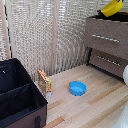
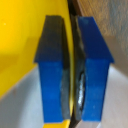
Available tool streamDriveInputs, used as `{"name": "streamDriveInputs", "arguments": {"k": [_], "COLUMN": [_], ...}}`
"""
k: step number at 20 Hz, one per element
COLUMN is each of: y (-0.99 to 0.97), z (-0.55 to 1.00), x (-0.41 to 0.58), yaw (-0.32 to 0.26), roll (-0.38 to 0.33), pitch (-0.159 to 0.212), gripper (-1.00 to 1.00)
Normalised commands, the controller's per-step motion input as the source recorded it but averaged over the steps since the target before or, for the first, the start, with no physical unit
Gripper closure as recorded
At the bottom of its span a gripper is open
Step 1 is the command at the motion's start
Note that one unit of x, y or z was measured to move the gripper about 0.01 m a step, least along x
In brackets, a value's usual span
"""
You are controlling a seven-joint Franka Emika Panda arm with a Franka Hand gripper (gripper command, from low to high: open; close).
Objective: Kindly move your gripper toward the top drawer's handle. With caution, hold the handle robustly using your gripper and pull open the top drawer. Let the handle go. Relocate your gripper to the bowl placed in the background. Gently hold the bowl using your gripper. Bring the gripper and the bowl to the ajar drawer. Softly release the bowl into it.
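At the exterior view's left, a black fabric case (image 1: 17,95) with open compartments sits at the near left corner of the pale wooden floor (image 1: 95,102); just beside its right edge stands a small patterned box (image 1: 44,81), upright; further right, near the middle of the floor, lies a blue bowl (image 1: 77,88), apart from both; behind runs a slatted light screen (image 1: 45,35). At the right stands the dark-brown dresser; the top drawer (image 1: 106,38) carries a handle (image 1: 105,38), a silver bar, and looks pulled forward; a lower drawer (image 1: 107,61) with a like handle sits beneath it. The yellow bowl (image 1: 112,7) hangs tilted above the dresser's top right corner. In the wrist view the gripper (image 2: 74,75) has its blue fingers (image 2: 52,75) pinched narrowly on the bowl's thin yellow rim.
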Motion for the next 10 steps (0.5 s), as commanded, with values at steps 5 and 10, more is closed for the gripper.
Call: {"name": "streamDriveInputs", "arguments": {"k": [5, 10], "y": [-0.02, -0.03], "z": [0.07, 0.03], "x": [0.061, 0.048], "yaw": [0.000, 0.000], "roll": [0.002, 0.000], "pitch": [0.016, 0.001], "gripper": [-1.00, -1.00]}}
